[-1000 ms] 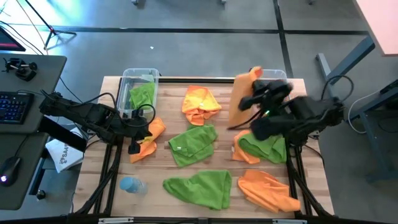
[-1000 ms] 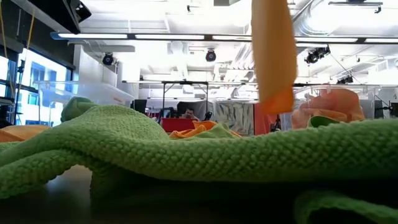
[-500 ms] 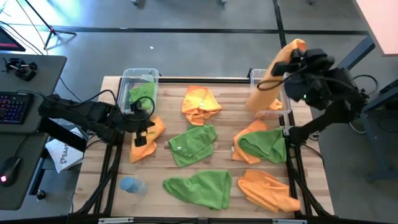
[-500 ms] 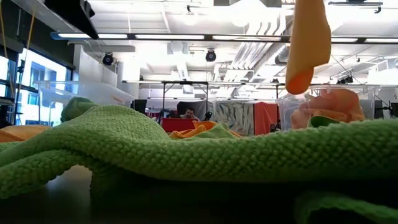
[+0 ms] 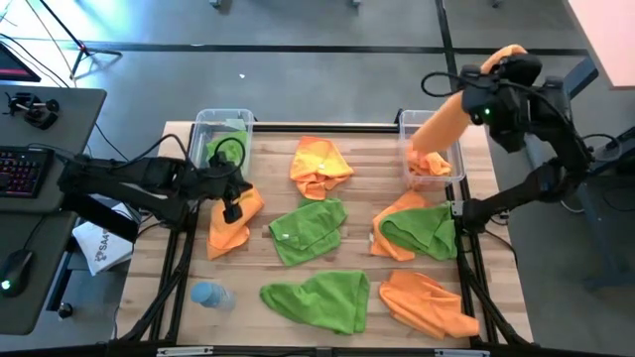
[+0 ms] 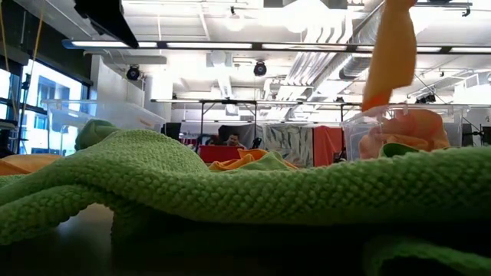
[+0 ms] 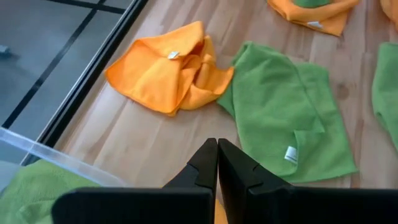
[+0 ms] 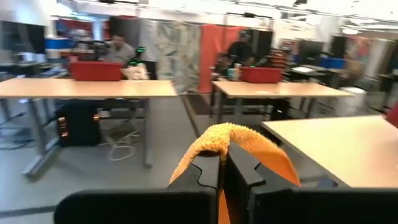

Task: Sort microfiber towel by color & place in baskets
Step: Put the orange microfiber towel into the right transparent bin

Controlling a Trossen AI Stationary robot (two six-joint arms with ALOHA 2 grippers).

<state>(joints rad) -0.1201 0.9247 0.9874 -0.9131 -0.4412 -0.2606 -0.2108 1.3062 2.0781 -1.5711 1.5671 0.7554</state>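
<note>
My right gripper [image 5: 503, 64] [image 8: 222, 155] is high past the table's far right corner, shut on an orange microfiber towel [image 5: 442, 124] that hangs slanting down toward the right basket [image 5: 405, 121]. That clear basket holds an orange towel [image 5: 432, 166]. The left basket [image 5: 198, 127] holds a green towel [image 5: 228, 151]. My left gripper [image 5: 233, 208] [image 7: 217, 152] is shut well above an orange towel [image 5: 230, 230] near the left basket, not touching it. My right gripper pinches the orange towel's upper end between its two fingers, with a bunched fold [image 8: 231, 134] sticking out past the fingertips. The fingers point about level. The towel hangs below, slack and lifted clear, its lower end [image 6: 374, 98] just above the right basket's rim.
Loose towels lie on the wooden table: orange [image 5: 319, 164], green [image 5: 308, 230], green [image 5: 322, 297], orange [image 5: 427, 302], and a green one on an orange one [image 5: 417, 233]. A pale blue bottle [image 5: 210, 296] stands at the near left. People sit at desks beyond the table.
My right gripper has swung up and toward the table's far right corner, turning as it went. It carried the orange towel from over the table's right half; the towel's lower end now hangs over the right basket. My left gripper has shifted a little toward the far edge, staying shut.
</note>
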